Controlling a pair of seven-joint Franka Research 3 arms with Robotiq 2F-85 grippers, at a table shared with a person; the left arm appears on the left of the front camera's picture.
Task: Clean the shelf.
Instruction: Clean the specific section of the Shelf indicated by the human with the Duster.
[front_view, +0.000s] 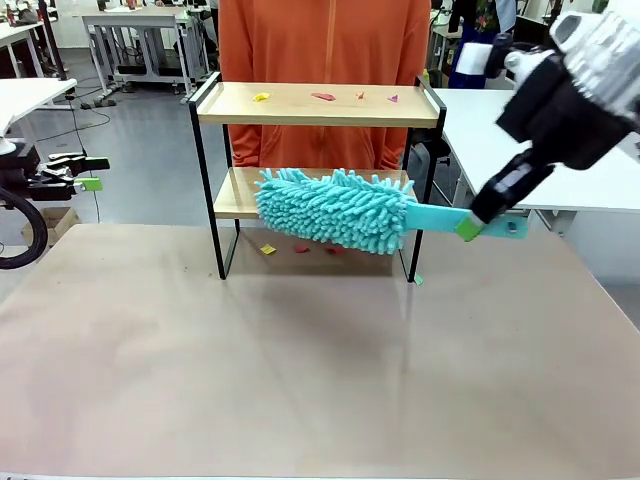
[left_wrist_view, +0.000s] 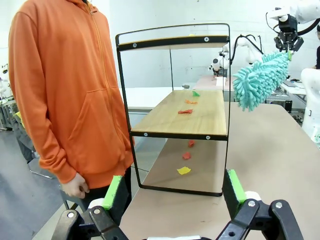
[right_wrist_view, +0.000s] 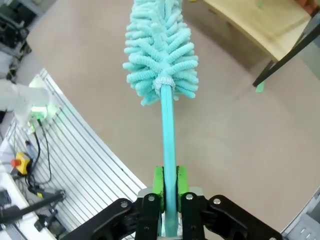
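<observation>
Shelf is standing upright, running left to right. Right claw is squeezing the blue duster by its handle; left claw is gaping open, empty.

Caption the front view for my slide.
Right gripper holds a teal duster by the shelf; scraps dot its top board.

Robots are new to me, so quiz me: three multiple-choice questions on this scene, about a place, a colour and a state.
1. Where does the person stand? A behind the shelf; B beside the right arm; C on the table.
2. The duster's colour? A red; B turquoise; C black.
3. The left gripper is: A shut on the duster; B shut on paper; C open, empty.
Answers: A, the orange top shows behind its frame; B, head and handle are turquoise; C, its green pads stand wide apart, nothing between.
</observation>
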